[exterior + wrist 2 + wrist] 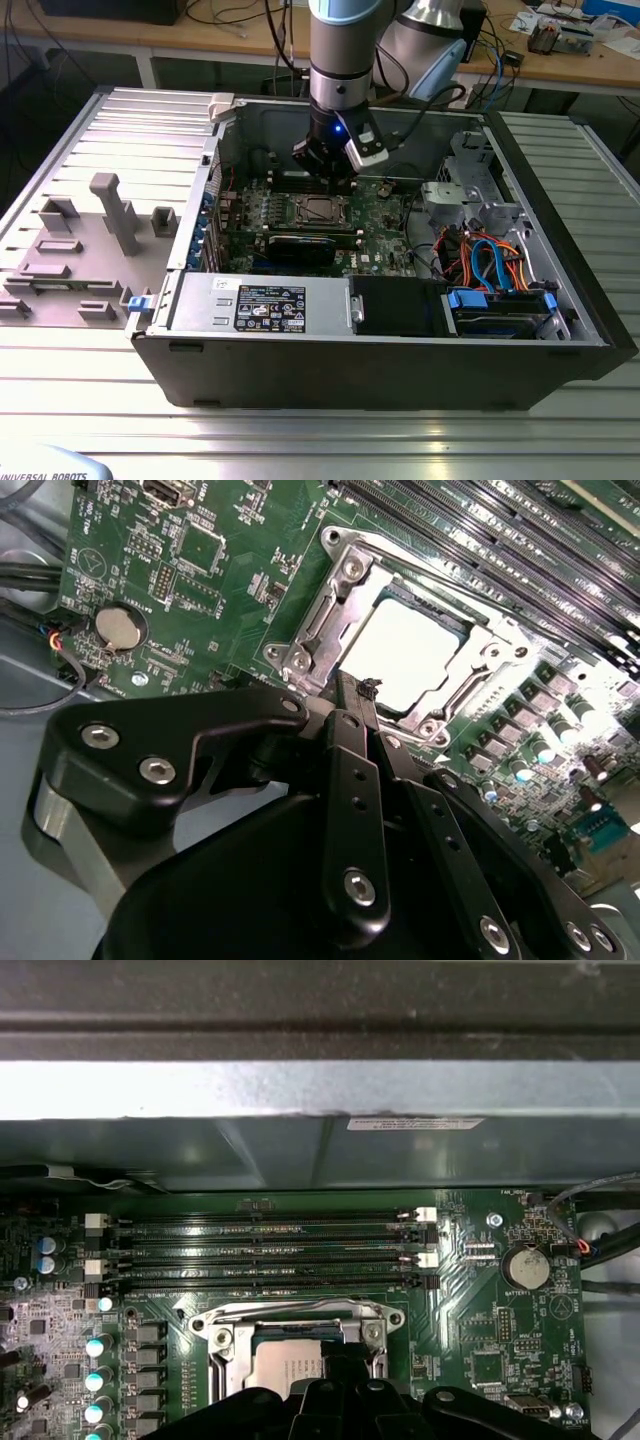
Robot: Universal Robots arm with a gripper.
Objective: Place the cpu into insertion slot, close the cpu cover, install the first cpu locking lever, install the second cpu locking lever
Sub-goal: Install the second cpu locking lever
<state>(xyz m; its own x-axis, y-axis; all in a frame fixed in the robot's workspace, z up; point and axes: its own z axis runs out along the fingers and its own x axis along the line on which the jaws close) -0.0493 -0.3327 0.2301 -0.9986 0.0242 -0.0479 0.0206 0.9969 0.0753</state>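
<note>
The cpu (400, 655) lies flat in the insertion slot (318, 209) on the green motherboard, its silver top bright under the light. The cpu cover (335, 595), a silver frame with a cut-out centre, lies down around the chip; its rim also shows in the first wrist view (222, 1345). My gripper (358, 692) hangs just above the socket's edge, its black fingers pressed together with nothing seen between them. In the exterior view the gripper (330, 170) stands inside the open computer case, slightly behind the socket.
Long memory slots (270, 1250) run beside the socket toward the case wall (300, 1150). A coin battery (527, 1268) sits nearby. A black graphics card (300, 247), power supply (255, 303) and blue and orange cables (490, 262) crowd the case. Grey fixtures (110, 205) stand at the exterior view's left.
</note>
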